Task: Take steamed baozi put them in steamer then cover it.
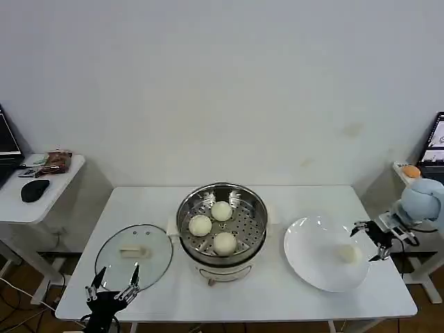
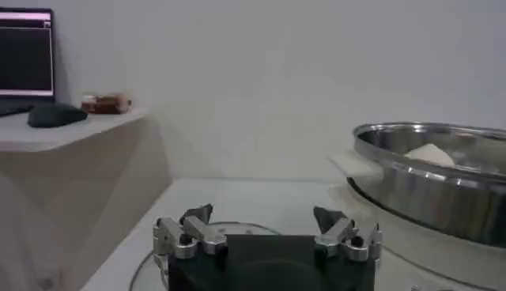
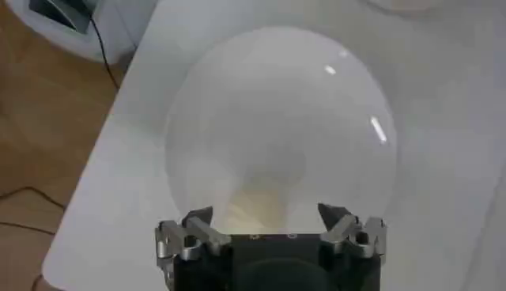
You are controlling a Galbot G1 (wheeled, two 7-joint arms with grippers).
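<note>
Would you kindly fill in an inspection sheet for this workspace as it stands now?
Surface: white table.
Job's things: steamer in the middle with three baozi inside; a fourth baozi on the white plate; cover lying flat on the table to the steamer's left.
Clutter: nothing seen on the table.
Grippers: left gripper open, at the cover's near edge; right gripper open, beside the plate's baozi.
Cables: on the floor, lower left.
Surroundings: side desk with a mouse.

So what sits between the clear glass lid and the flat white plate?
The shiny steel steamer pot, holding three creamy-white buns, stands between glass lid and white plate, seen from the head camera.
</note>
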